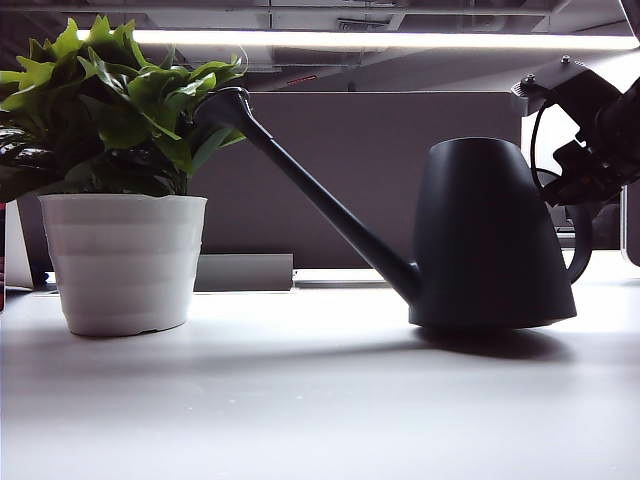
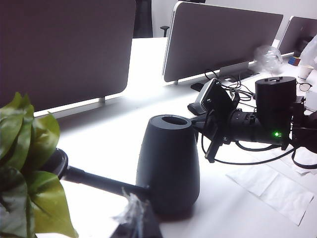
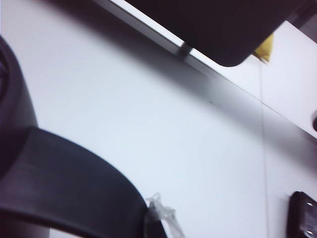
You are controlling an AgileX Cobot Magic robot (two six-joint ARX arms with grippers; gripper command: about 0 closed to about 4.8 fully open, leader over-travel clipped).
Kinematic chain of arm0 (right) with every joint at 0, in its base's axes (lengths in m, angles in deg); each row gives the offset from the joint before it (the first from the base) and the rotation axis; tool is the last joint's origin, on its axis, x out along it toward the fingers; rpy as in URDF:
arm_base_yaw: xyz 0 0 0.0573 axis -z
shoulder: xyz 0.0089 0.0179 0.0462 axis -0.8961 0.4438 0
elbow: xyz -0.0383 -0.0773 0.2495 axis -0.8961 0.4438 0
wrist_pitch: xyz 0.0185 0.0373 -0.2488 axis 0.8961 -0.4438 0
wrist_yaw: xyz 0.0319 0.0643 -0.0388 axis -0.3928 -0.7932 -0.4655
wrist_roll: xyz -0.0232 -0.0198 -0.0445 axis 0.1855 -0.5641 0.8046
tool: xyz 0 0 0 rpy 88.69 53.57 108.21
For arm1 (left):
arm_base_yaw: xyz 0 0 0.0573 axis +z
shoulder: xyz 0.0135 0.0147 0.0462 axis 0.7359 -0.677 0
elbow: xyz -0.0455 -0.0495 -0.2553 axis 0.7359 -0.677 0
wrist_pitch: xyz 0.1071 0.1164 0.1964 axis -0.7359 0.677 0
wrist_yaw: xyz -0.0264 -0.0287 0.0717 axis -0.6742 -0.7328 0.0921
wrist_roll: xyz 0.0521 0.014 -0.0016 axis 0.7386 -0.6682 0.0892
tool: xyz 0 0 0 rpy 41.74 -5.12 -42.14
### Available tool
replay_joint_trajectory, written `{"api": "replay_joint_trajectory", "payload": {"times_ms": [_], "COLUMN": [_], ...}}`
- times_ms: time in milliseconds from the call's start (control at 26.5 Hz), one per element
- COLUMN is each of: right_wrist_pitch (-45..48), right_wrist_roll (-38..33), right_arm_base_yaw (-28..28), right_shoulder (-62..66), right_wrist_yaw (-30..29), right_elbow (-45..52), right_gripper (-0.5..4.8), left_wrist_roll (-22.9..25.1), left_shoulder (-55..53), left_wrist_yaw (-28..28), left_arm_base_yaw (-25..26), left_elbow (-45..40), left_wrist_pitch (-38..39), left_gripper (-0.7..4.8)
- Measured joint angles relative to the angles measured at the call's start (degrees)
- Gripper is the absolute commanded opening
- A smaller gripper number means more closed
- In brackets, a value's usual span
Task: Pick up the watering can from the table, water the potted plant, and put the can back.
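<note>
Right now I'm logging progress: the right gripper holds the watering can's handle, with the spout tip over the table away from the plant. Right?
Not quite. In the exterior view the watering can, held at its handle by the right gripper, has its spout tip among the potted plant's leaves.

A long ceiling light (image 1: 380, 40) glows across the top of the exterior view, under dark ceiling beams. Behind the white desk runs a dark grey divider (image 1: 380, 170) on a pale foot (image 1: 245, 272). The left wrist view shows a second desk beyond with its own grey divider (image 2: 218, 39), a third divider (image 2: 299, 32) further off, loose cables (image 2: 237, 84), a paper cup (image 2: 305, 72), a crumpled clear bag (image 2: 267, 57) and white paper sheets (image 2: 277, 191).
</note>
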Motion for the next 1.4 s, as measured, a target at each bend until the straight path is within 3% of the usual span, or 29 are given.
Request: {"api": "replay_joint_trajectory", "payload": {"times_ms": [490, 717, 1207, 1396], "right_wrist_pitch": [12.02, 12.04, 14.49, 9.29], "right_wrist_roll": [-2.89, -5.90, -3.17, -2.69], "right_arm_base_yaw": [0.31, 0.20, 0.39, 0.33], "right_shoulder": [0.46, 0.46, -5.64, -7.04], "right_wrist_yaw": [2.29, 0.81, 1.60, 0.79], "right_elbow": [0.57, 0.59, 0.46, -3.45], "right_gripper": [-0.06, -0.06, -0.06, -0.06], "left_wrist_roll": [0.00, 0.00, 0.09, 0.20], "left_shoulder": [0.04, 0.04, 0.07, 0.07], "left_wrist_yaw": [0.00, 0.00, 0.00, 0.00], "left_arm_base_yaw": [0.00, 0.00, 0.00, 0.00], "left_elbow": [0.00, 0.00, 0.00, 0.00], "left_wrist_pitch": [0.00, 0.00, -0.07, -1.60], "left_gripper": [-0.05, -0.05, -0.05, -0.05]}}
